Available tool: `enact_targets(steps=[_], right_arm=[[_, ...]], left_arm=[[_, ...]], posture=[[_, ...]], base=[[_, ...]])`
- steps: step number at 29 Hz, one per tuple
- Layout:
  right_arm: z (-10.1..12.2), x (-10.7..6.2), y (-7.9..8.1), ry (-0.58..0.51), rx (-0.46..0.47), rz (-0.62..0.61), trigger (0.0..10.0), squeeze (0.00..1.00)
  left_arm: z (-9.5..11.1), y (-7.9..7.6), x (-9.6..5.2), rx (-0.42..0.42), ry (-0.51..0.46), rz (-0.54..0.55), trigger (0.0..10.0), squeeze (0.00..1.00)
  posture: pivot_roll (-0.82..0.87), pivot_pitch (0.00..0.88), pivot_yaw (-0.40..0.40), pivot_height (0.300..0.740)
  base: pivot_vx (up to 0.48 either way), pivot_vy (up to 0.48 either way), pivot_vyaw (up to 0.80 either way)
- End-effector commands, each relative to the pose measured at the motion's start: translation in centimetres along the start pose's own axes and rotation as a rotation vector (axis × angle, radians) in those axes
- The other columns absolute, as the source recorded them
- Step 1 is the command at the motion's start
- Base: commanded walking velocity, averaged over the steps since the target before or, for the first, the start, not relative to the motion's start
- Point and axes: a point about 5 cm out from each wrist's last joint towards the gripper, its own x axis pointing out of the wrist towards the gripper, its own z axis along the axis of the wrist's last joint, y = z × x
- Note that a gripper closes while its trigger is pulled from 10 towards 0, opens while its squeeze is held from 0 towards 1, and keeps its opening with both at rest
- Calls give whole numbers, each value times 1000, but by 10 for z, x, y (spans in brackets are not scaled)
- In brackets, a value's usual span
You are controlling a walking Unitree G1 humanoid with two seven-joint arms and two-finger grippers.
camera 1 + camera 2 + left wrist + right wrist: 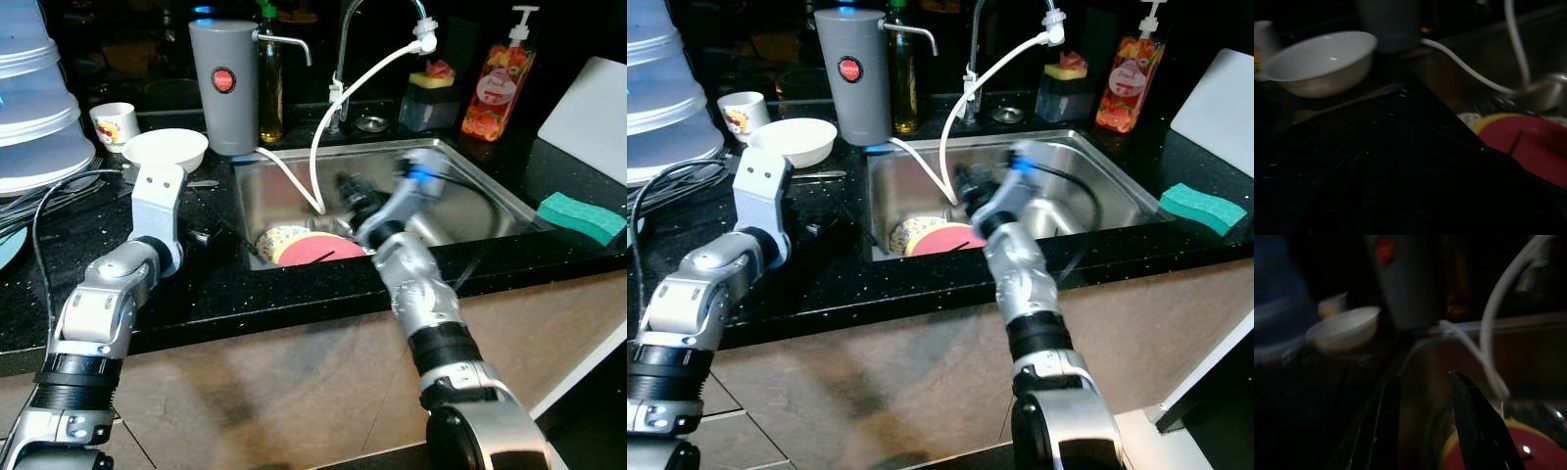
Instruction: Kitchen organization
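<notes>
Landmark: steel sink set in a black speckled counter.

Far left of the sink: stacked pale containers. Nearer, a small white cup with a printed motif, unreadable. Next to it a white bowl on the counter, a utensil lying just in front of it.

Left gripper rests low over the counter, just left of the sink's rim; its wrist view is too dark, so cannot tell whether the fingers are apart or together.

At the sink's back left corner: tall grey canister with a round red label, lettering illegible. A yellow-green bottle stands just behind it.

Inside the sink, at its front left: red plate lying on a patterned yellowish plate. A white hose runs from the tap down into the basin.

Right gripper reaches into the sink above the red plate, blurred; fingers spread apart, holding nothing.

Behind the sink's right side: sponge holder, then an orange soap pump bottle, fruit-printed label, text unreadable. Right of the sink: green sponge, white board.
</notes>
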Motion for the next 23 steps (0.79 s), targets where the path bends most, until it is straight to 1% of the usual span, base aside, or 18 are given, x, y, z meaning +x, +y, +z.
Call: enact_targets(steps=[1,2,3,4,6,7,8,9,13,14,15,17,18,19,20,22,23], right_arm=[[-6,6,9,71,-73,64,10000,0],[-6,6,9,71,-73,64,10000,0],[-7,8,13,86,-87,79,10000,0],[-8,11,16,102,-100,95,3490,0],[-8,11,16,102,-100,95,3490,0],[-9,13,19,117,-117,105,2353,0],[-9,13,19,117,-117,105,2353,0],[-10,15,22,138,-145,121,0,0],[-17,20,32,217,-252,179,0,0],[-19,20,33,231,-273,188,0,0],[-19,20,33,231,-273,188,0,0],[-23,19,36,266,-312,224,0,0],[-30,18,40,315,-361,268,0,0],[-30,18,40,315,-361,268,0,0],[-34,17,43,350,-405,299,0,0],[-35,18,45,362,-434,309,0,0],[-35,18,45,362,-434,309,0,0]], left_arm=[[2,14,-1,21,-10,70,10000,0],[2,14,-1,21,-10,70,10000,0],[3,18,-2,33,-18,85,10000,0],[4,22,-3,45,-23,93,10000,0],[4,22,-3,45,-23,93,10000,0],[5,24,-5,54,-27,98,10000,0],[5,24,-5,54,-27,98,10000,0],[7,26,-7,66,-37,93,10000,0],[9,27,-13,116,-49,48,10000,0],[9,27,-13,124,-49,45,10000,0],[9,27,-13,124,-49,45,10000,0],[9,28,-14,141,-47,45,10000,0],[9,29,-15,151,-45,44,10000,0],[9,29,-15,151,-45,44,10000,0],[9,29,-16,156,-44,42,10000,0],[9,29,-16,166,-41,39,10000,0],[9,29,-16,166,-41,39,10000,0]], posture=[[65,105,-34,740],[65,105,-34,740],[68,111,-39,740],[68,111,-39,740],[68,111,-39,740],[74,120,-44,740],[74,120,-44,740],[77,126,-47,740],[83,140,-49,740],[83,140,-49,740],[83,140,-49,740],[84,144,-47,740],[82,147,-45,740],[82,147,-45,740],[83,147,-45,740],[83,147,-45,740],[83,147,-45,740]], base=[[0,0,0],[0,0,0],[0,0,0],[0,0,0],[0,0,0],[0,0,0],[0,0,0],[0,0,0],[0,0,0],[0,0,0],[0,0,0],[0,0,0],[0,0,0],[0,0,0],[0,0,0],[0,0,0],[0,0,0]])
